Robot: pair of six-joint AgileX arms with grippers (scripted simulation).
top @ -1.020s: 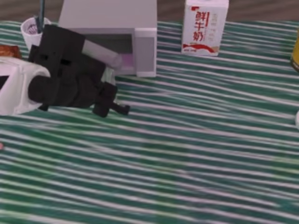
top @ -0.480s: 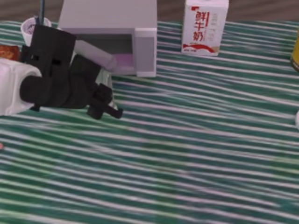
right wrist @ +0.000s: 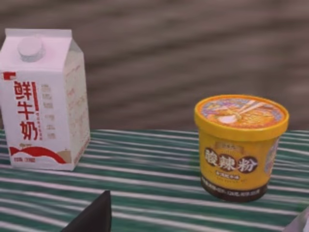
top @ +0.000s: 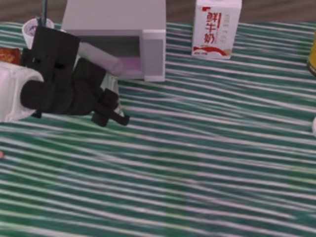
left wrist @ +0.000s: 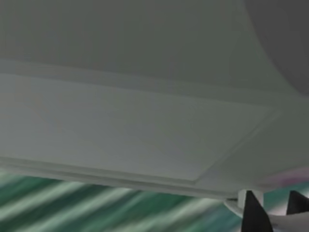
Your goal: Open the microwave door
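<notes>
The microwave (top: pixel 116 15) stands at the back left with its pale purple floor (top: pixel 131 64) showing. The microwave door (top: pixel 101 55) is swung out toward the front left, and in the left wrist view the door (left wrist: pixel 125 121) fills most of the frame. My left gripper (top: pixel 112 114) is at the door's free edge, shut on the white handle (top: pixel 112 81). In the left wrist view its dark fingertips (left wrist: pixel 253 215) sit close together at the handle (left wrist: pixel 241 198). My right gripper (right wrist: pixel 200 220) is out of the top view, open, holding nothing.
A white milk carton (top: pixel 216 27) stands right of the microwave. A yellow noodle cup (right wrist: pixel 240 145) sits at the far right edge. A white cup (top: pixel 32 32) and a reddish-brown object (top: pixel 12 94) are at the left. Green striped cloth (top: pixel 197 163) covers the table.
One second ago the left gripper was further right and slightly further back. It moved left and slightly to the front, swinging the door wider. Nothing visibly moved in the last half second.
</notes>
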